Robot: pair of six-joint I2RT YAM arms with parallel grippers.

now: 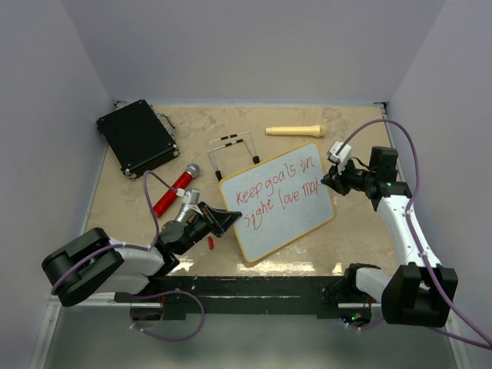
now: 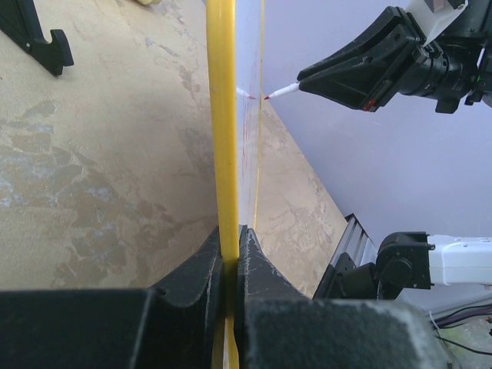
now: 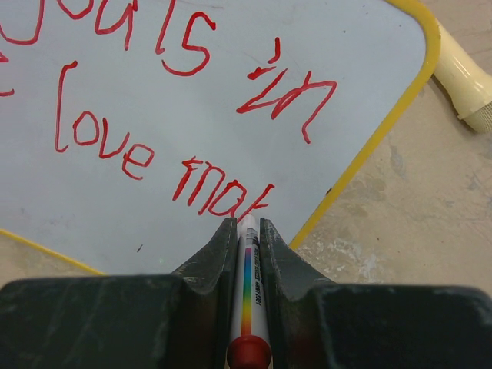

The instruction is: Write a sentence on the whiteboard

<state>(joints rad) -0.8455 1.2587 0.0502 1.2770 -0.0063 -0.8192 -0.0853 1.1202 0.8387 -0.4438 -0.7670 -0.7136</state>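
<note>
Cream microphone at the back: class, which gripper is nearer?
Right. The right gripper, holding a marker, is in front of the cream microphone; the left gripper clamps the whiteboard at its opposite edge, farther off.

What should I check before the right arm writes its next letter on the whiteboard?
1. Left gripper shut on the whiteboard at its yellow frame: ok.
2. Right gripper shut on the marker: ok.
3. Marker tip touching the board: cannot tell; tip and reflection nearly meet.
4. Sentence readable, no smears: ok.
5. Room after the last word: probably not ok; little bare board before the frame.
</note>
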